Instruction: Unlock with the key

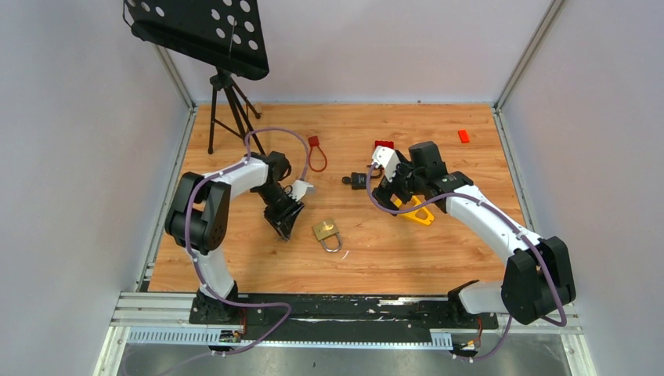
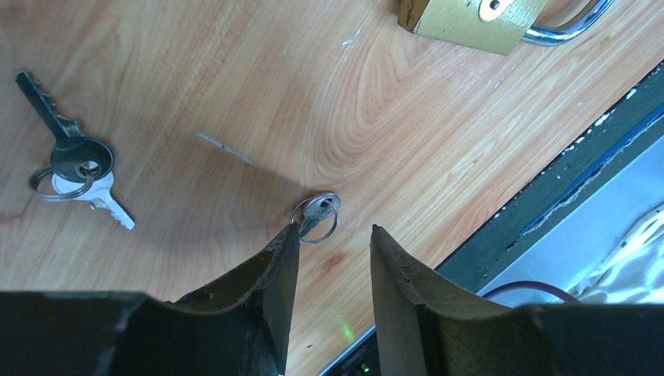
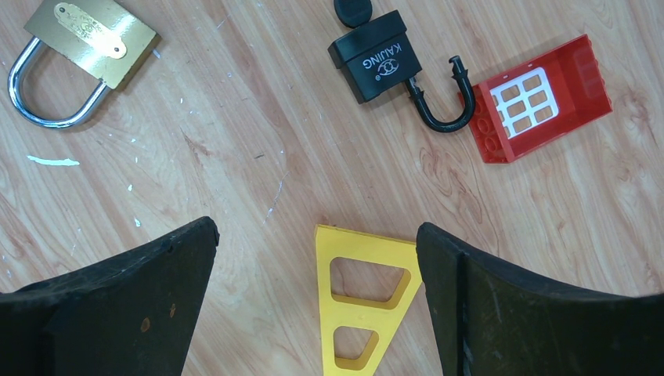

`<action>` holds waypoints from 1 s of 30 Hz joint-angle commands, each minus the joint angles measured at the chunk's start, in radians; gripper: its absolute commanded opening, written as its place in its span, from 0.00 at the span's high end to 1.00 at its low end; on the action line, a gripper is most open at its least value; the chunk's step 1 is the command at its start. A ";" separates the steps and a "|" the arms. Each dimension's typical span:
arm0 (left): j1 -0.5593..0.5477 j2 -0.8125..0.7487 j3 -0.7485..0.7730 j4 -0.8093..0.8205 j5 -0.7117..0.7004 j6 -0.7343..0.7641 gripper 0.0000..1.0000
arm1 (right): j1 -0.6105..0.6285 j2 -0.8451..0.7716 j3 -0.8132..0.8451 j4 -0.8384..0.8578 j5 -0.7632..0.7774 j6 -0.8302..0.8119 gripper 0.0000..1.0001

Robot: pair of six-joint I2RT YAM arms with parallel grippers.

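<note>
Plainly, the left hand (image 2: 334,235) is the one at work. Its 2 fingers stand partly apart over the surface (image 2: 196,86) with nothing between them. The small key on its ring (image 2: 316,214) lies flat just beyond the tips, and the ring touches the finger on the left of the wrist frame. The brass padlock (image 2: 470,19) sits at the top of that frame, well apart from the key.

The likeliest failure is a miss: a squeeze from here would meet air, or that finger would nudge the ring and skate the thin key away. Catching the ring alone would leave the blade dangling, useless for aiming at a keyhole. A bunch of 2 keys (image 2: 74,164) lies at the left edge, so this may be the wrong key. The right hand (image 3: 317,229) hangs wide open and empty above a yellow triangular piece (image 3: 360,305).
</note>
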 commanded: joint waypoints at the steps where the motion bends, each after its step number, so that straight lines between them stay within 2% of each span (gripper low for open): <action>1: 0.003 0.028 0.036 -0.009 0.053 -0.009 0.54 | 0.006 0.007 0.010 0.006 0.005 -0.017 0.00; 7: 0.002 0.022 0.045 -0.011 0.046 0.009 0.53 | 0.006 0.010 0.009 0.007 0.008 -0.017 0.00; 14: -0.006 -0.115 -0.007 0.049 -0.111 0.131 0.46 | 0.009 0.026 0.014 0.000 0.007 -0.022 0.00; 20: -0.059 -0.190 -0.084 0.109 -0.204 0.240 0.46 | 0.017 0.038 0.018 -0.005 0.014 -0.026 0.00; 30: -0.119 -0.212 -0.143 0.183 -0.270 0.300 0.48 | 0.019 0.043 0.018 -0.006 0.025 -0.030 0.00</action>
